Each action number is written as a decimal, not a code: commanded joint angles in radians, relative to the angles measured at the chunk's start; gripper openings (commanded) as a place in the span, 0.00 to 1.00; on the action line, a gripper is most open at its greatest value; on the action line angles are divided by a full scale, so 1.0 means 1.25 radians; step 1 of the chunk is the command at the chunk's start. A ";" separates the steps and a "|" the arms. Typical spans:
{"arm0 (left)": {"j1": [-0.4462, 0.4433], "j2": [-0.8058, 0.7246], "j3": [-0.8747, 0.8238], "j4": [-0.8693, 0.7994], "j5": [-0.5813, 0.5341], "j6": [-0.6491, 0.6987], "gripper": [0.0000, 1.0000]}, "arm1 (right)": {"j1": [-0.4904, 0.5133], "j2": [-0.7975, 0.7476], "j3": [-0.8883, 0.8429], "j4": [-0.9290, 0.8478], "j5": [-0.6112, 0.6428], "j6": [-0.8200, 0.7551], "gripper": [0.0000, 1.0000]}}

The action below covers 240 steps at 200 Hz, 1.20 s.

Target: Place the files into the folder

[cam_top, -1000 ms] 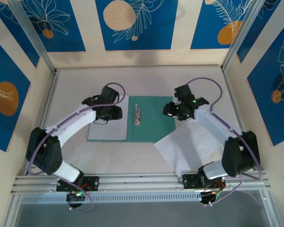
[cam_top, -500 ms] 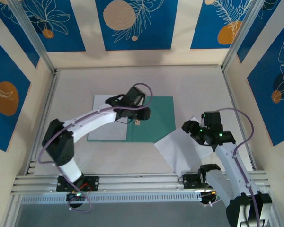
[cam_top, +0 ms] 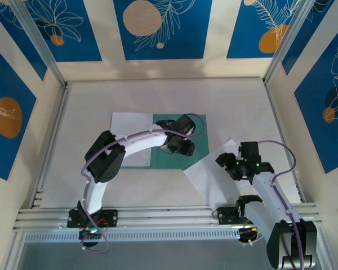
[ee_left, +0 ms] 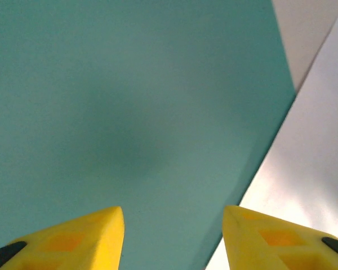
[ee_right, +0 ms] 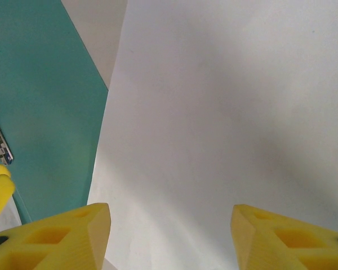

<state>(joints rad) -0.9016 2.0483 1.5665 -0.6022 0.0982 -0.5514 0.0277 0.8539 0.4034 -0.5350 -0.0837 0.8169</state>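
**Two grippers over an open folder.** My left gripper point(ee_left: 173, 236) hangs low over the right leaf of the folder point(cam_top: 198, 125). Its fingers are parted to a middling gap and hold nothing. I judge that I have placed it there to pin the leaf flat, so that the folder stays put when paper is slid in.

The first sheet point(cam_top: 129, 124) lies on the folder's left leaf, squared to it and on the far side of the clip point(ee_right: 0, 147) from my left gripper. It looks already filed.

The second sheet point(cam_top: 205, 177) lies on the table point(cam_top: 242, 107) at the folder's near right corner. It is turned askew, with one edge laid across that corner. My right gripper point(ee_right: 170, 236) hovers over this sheet, just right of the folder, jaws apart and empty. I judge this spread suits pressing down and dragging thin paper, since a flat sheet offers no edge to pinch.

What remains is to swing the second sheet square and draw it left onto the folder's right leaf. The risk is that the paper buckles against the folder's edge.
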 commanded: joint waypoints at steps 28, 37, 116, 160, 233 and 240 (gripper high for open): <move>0.000 0.016 0.013 -0.031 0.008 -0.014 0.50 | 0.024 0.091 -0.005 0.103 -0.019 -0.003 0.59; 0.000 0.013 0.010 -0.032 0.004 -0.015 0.50 | 0.030 0.110 0.002 0.113 -0.016 -0.003 0.59; 0.004 -0.030 -0.037 -0.031 -0.018 -0.029 0.51 | 0.089 0.245 0.056 0.173 0.004 0.005 0.59; 0.011 -0.054 -0.071 -0.024 -0.026 -0.038 0.51 | 0.122 0.301 0.077 0.193 0.020 0.011 0.58; 0.017 -0.059 -0.089 -0.012 -0.019 -0.044 0.51 | 0.145 0.367 0.128 0.189 0.054 -0.009 0.57; 0.017 -0.056 -0.090 -0.010 -0.018 -0.044 0.51 | 0.146 0.374 0.134 0.188 0.060 -0.013 0.57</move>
<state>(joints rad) -0.8902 2.0052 1.4696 -0.6136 0.0776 -0.5964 0.2039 1.2953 0.5331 -0.2913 -0.0452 0.8200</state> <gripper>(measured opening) 0.511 0.570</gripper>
